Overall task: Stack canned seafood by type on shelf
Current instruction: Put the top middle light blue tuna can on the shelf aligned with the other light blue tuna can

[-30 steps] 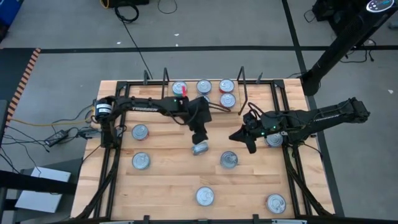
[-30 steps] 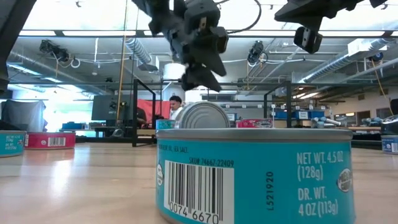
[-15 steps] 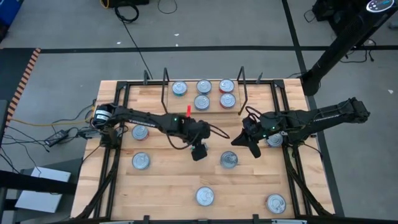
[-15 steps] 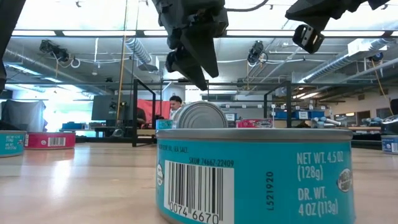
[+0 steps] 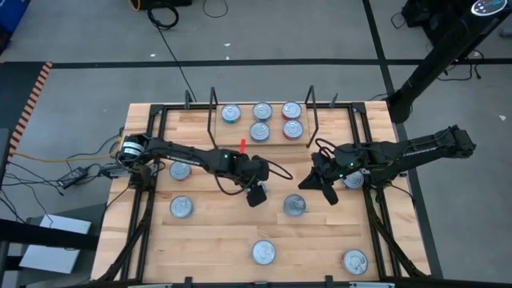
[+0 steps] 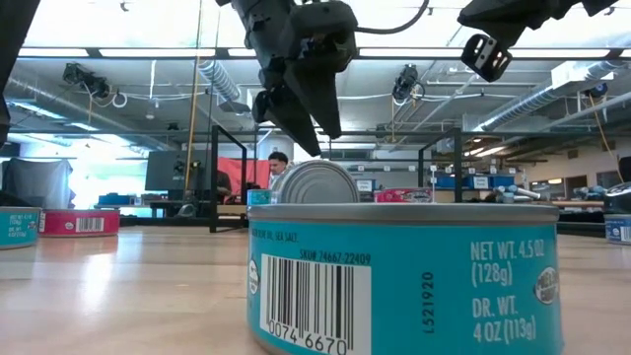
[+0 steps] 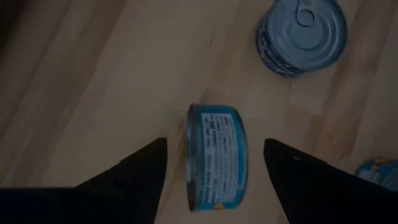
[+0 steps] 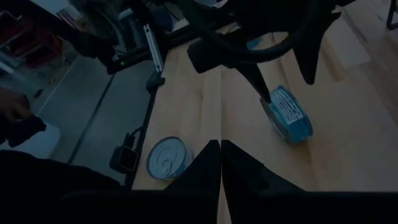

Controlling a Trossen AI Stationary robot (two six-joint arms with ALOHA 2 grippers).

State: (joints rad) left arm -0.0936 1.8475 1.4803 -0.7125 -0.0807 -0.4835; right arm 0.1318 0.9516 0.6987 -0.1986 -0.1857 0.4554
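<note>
**A:** From above, where did you have things?

**B:** Your left hand hung at bench centre, covering the tin under it. Five tins sat on the shelf at twelve o'clock. Others lay loose: one just off at three o'clock of your left hand, more along nine and six o'clock. Your right hand waited farther out at three o'clock.

**A:** And level with the bench?

**B:** A blue-labelled tin filled the foreground. Behind it the tin on edge showed its silver face, and your left hand stood right over it, fingers spread, not touching.

**A:** The left wrist camera?

**B:** The blue tin on edge stood between your wide-spread fingers, clear of both. A flat tin lay beyond.

**A:** The right wrist?

**B:** Your right hand was pinched closed and empty, looking toward that same tin.

**A:** How would it have handled?

**B:** I judged it rigid, fairly light and smooth. On its rim it could roll or topple at a nudge. You should have pressed the two flat faces squarely, since the curved labelled wall would slip.
</note>
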